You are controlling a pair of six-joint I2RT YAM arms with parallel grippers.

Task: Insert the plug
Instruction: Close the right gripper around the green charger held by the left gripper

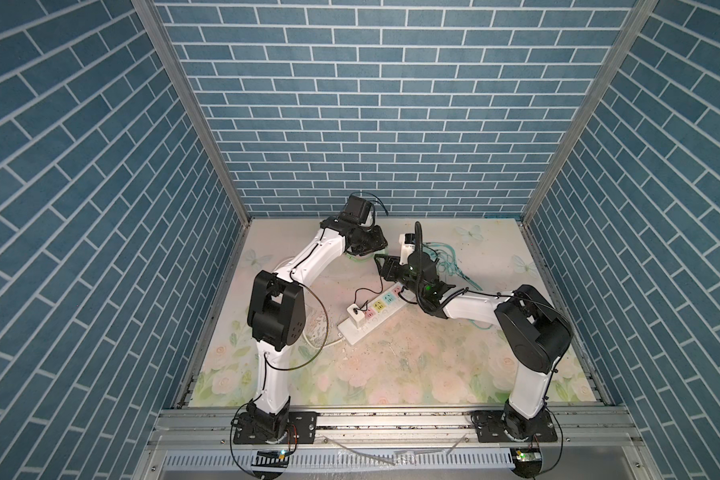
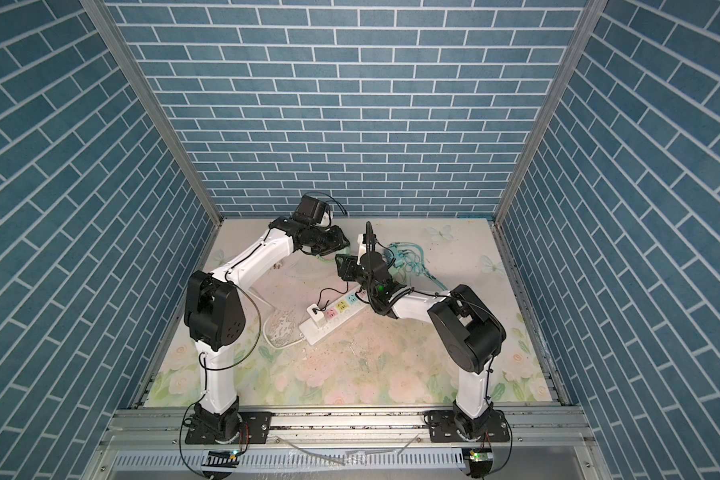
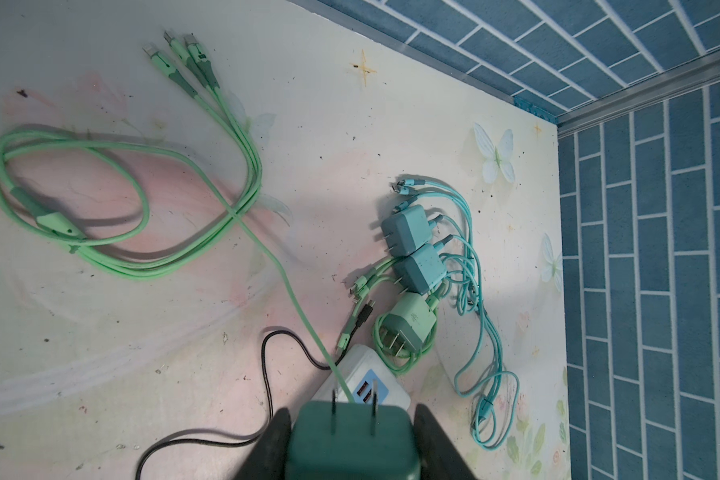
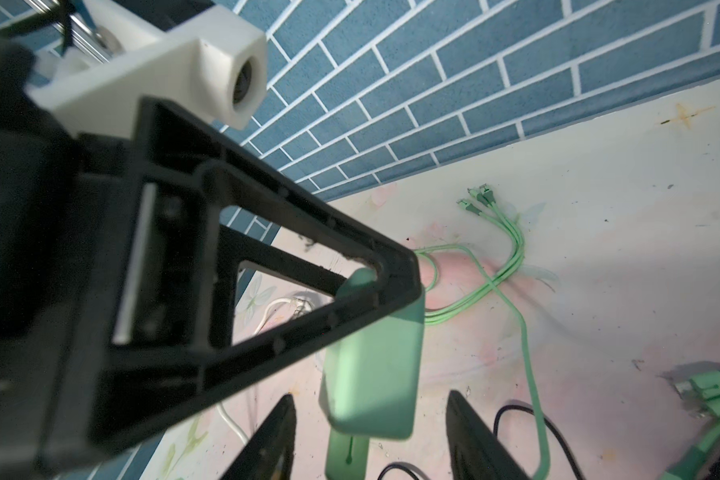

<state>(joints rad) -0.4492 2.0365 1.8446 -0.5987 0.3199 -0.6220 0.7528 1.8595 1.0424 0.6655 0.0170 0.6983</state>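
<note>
Floral tabletop (image 1: 391, 374): left jaws clamp green plug (image 3: 352, 444), prongs (image 3: 334, 415) pointing outward; right jaws apart, flanking it.

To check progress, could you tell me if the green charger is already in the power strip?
No, the left fingers hold the green charger with both prongs bare.

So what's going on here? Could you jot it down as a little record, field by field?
Setting: two robot arms over a floral table
Left end effector: clamped on a green plug, prongs pointing outward
Right end effector: open, fingers apart near that plug, not gripping
Power strip: on the table, one white adapter already in
Spares: three more chargers lying with their cables
Plug inserted: not yet
</note>
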